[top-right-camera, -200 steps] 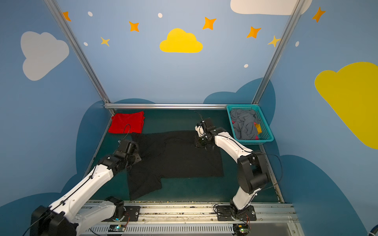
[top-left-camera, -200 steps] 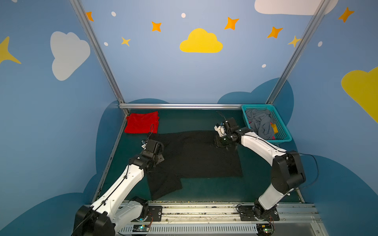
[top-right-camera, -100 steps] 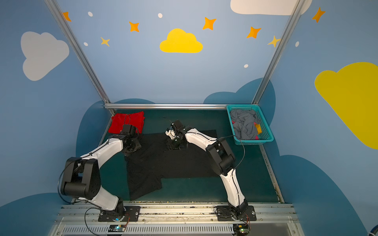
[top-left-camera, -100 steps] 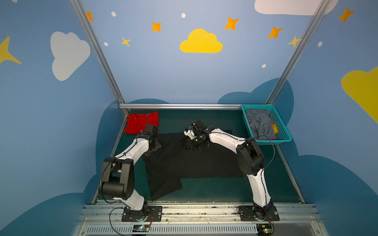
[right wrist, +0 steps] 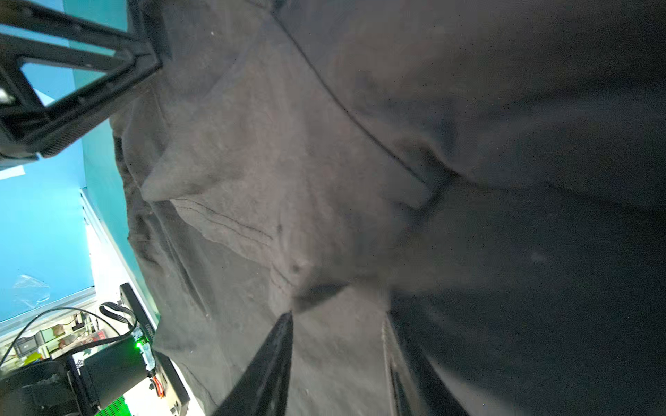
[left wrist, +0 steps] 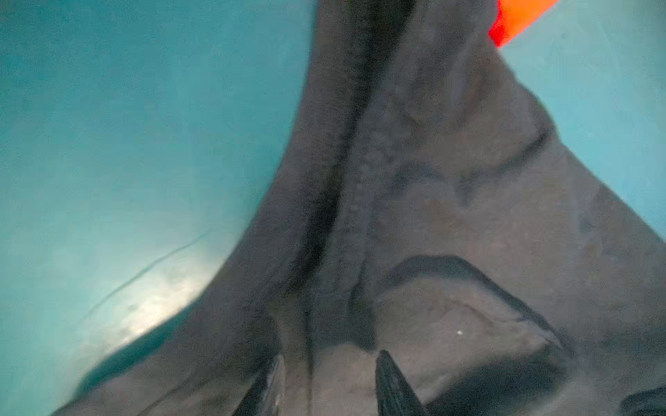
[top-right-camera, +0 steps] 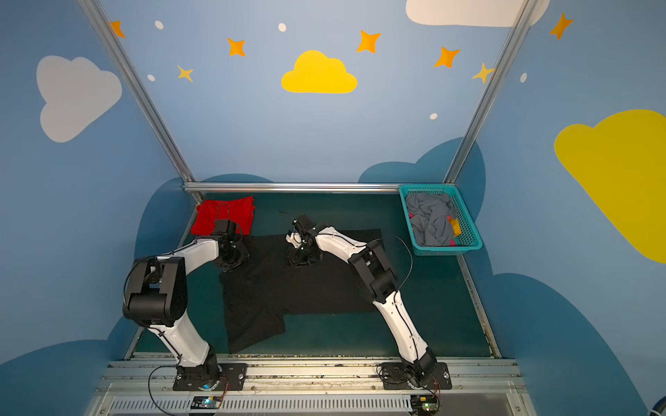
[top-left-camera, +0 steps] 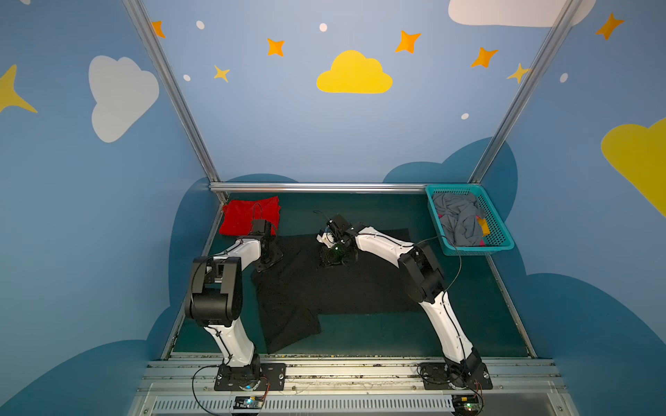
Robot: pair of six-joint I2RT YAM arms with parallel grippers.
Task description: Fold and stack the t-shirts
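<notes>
Two shirts are laid on the green table mat. The black shirt is spread flat across the middle of the mat in both top views. Its body is stretched toward the right, and a longer flap on the left reaches toward the near edge. Only plain dark cloth, creased and stitched along its seams, is shown. The red shirt is folded into a small rectangle in the far left corner, just beyond the black one's far edge. Whether the two touch is hidden by the left arm.

The left gripper is set down on the far left edge of the black shirt, and the right gripper on its far middle part. In both top views their jaws are covered by the wrists.

In the left wrist view, which is blurred, the left gripper is cut off by the picture edge, so only its fingertips are seen. They stand somewhat apart with a ridge of black cloth between them, and a red corner shows beyond. The right gripper is shown the same way, its tips apart over rumpled cloth. Whether either pair is pinching the cloth cannot be told.

A teal basket stands at the far right, well apart from the shirts. It is filled with grey cloth and scraps of yellow and pink that cannot be made out.
</notes>
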